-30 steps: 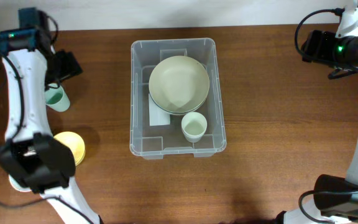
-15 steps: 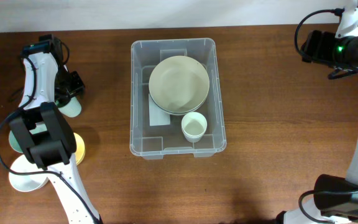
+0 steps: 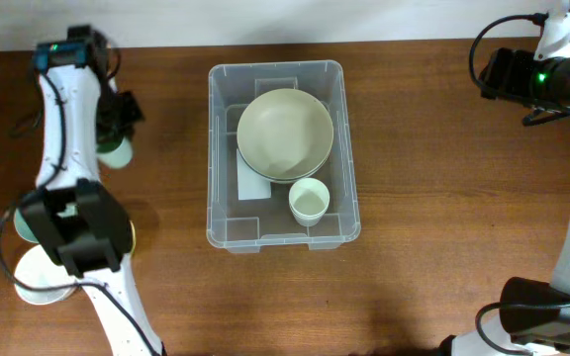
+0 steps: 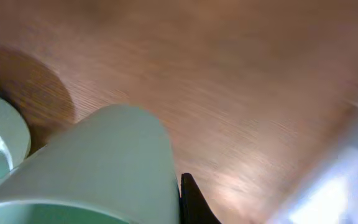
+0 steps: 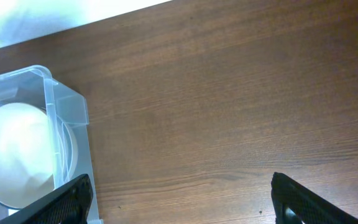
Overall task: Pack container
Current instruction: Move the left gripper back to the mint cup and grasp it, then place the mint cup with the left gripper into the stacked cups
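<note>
Above the table [image 3: 433, 198], overhead view: the container [image 3: 224, 222] sits centre, holding a pale green bowl [image 3: 285, 133] and a small cup [image 3: 309, 203]. The left arm reaches to the far-left edge, left fingers [image 3: 117, 119] over a mint cup [image 3: 115, 155]. Risk: little free room inside — the cup could clip the rim or tip off the bowl.

Left wrist: blurred. The cup is hard against one finger and looks clamped, but the other finger is hidden — a shallow grip could slip.

Right wrist: right fingers [image 5: 303, 199] spread, empty, parked well apart from the container.

Text: nothing readable is showing.
The white label [image 3: 252, 186] inside the container [image 3: 277, 66] is showing no legible print from overhead.
</note>
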